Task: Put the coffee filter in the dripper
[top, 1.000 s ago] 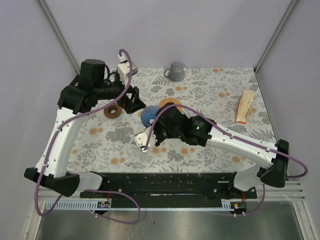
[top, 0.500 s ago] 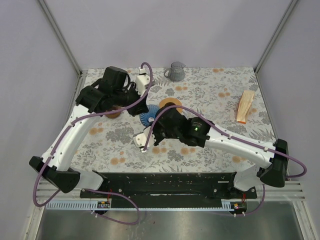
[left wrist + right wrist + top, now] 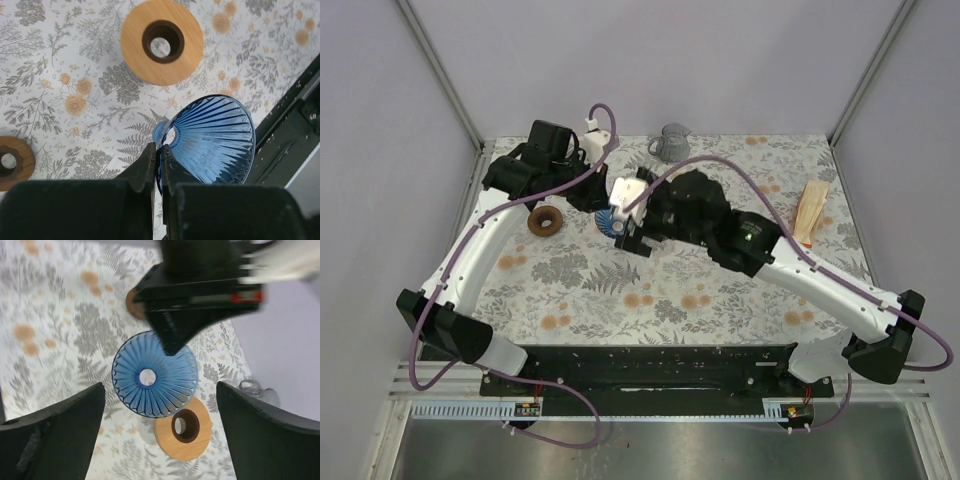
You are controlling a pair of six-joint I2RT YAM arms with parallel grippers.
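The blue ribbed dripper [image 3: 611, 224] is at the table's middle back, tilted with its wide mouth facing the right wrist camera. My left gripper [image 3: 159, 155] is shut on the rim of the dripper's [image 3: 215, 140] wide mouth. My right gripper [image 3: 160, 386] hangs open over the dripper [image 3: 155, 374], a finger on either side and nothing between them. The coffee filter [image 3: 810, 212], a tan folded paper wedge, lies at the far right of the table, away from both grippers.
A light wooden ring [image 3: 161, 41] lies just beyond the dripper, also visible in the right wrist view [image 3: 183, 427]. A darker wooden ring [image 3: 546, 221] sits to the left. A grey pitcher [image 3: 672, 143] stands at the back edge. Both arms crowd the table's middle.
My left arm came down and its gripper shut on the dripper's rim. My right gripper moved from the table's front middle toward the back, over the dripper, and opened.
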